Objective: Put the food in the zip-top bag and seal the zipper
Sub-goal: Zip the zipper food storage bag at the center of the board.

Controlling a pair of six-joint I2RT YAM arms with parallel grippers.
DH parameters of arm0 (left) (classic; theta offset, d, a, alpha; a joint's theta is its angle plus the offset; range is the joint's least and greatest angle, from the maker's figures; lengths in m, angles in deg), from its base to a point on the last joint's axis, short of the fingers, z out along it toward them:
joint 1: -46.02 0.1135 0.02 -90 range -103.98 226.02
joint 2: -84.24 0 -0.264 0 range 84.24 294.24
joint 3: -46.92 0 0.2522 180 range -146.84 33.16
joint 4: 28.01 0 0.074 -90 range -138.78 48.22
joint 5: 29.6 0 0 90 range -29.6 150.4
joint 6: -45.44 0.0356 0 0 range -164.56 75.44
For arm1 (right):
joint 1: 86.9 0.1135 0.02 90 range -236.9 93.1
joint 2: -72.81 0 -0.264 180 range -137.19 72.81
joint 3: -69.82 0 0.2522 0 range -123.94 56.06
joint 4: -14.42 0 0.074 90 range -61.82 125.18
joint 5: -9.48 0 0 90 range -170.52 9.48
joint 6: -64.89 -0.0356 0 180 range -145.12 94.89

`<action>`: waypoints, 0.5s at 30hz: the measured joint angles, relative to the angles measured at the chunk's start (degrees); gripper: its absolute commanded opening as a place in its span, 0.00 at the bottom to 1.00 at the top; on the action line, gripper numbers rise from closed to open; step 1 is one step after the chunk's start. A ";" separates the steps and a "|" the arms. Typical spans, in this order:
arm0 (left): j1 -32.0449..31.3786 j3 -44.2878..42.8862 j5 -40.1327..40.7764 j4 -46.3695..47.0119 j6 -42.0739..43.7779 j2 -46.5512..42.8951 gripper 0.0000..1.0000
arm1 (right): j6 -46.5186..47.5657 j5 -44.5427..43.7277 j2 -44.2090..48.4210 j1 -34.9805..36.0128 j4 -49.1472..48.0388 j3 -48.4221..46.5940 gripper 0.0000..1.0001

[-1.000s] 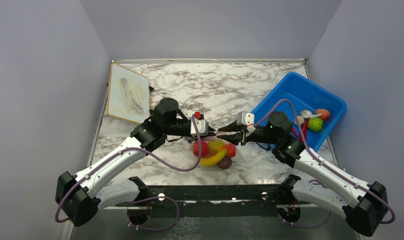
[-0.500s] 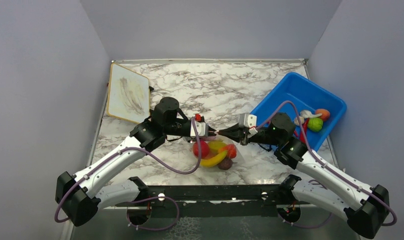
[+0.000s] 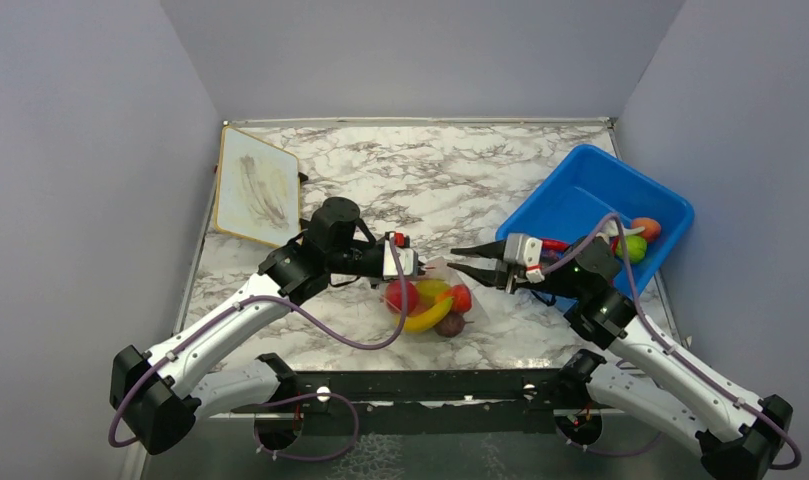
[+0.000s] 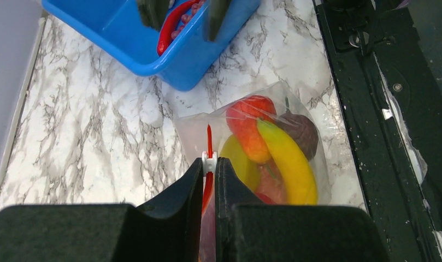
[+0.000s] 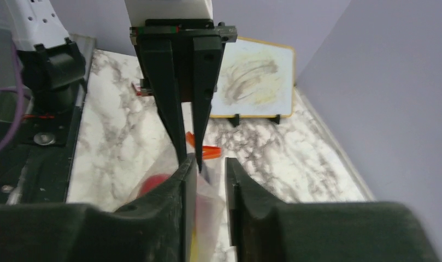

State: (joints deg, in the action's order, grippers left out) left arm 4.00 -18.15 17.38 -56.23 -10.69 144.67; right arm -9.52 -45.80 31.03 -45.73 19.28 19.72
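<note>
My left gripper [image 4: 210, 162] pinches the zipper [image 4: 209, 136]. The right gripper [image 5: 208, 164] sits narrowly parted, apparently empty. I'd re-pinch beside the left and slide steadily outward.

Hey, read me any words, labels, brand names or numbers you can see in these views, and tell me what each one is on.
No text can be read in any view.
The whiteboard shows only a grey smear, no letters or numbers.
The blue bin shows no label or brand.
The zip-top bag shows no print.
</note>
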 measured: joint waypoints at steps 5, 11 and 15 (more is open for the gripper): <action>0.00 0.00 -0.46 -0.61 0.11 -0.17 0.00 | 3.08 3.67 -4.68 0.00 2.36 -1.07 0.57; 0.00 -0.55 -1.53 -0.70 0.17 -0.44 0.00 | 7.37 6.73 -10.45 0.00 4.55 -2.19 0.60; 0.00 -1.31 -1.79 -0.74 0.17 -0.42 0.00 | 9.84 7.39 -13.40 0.00 4.57 -3.19 0.60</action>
State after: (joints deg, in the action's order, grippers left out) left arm 4.00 -19.46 15.58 -56.98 -10.52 144.25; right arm 0.32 -38.41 17.63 -45.73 23.85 16.53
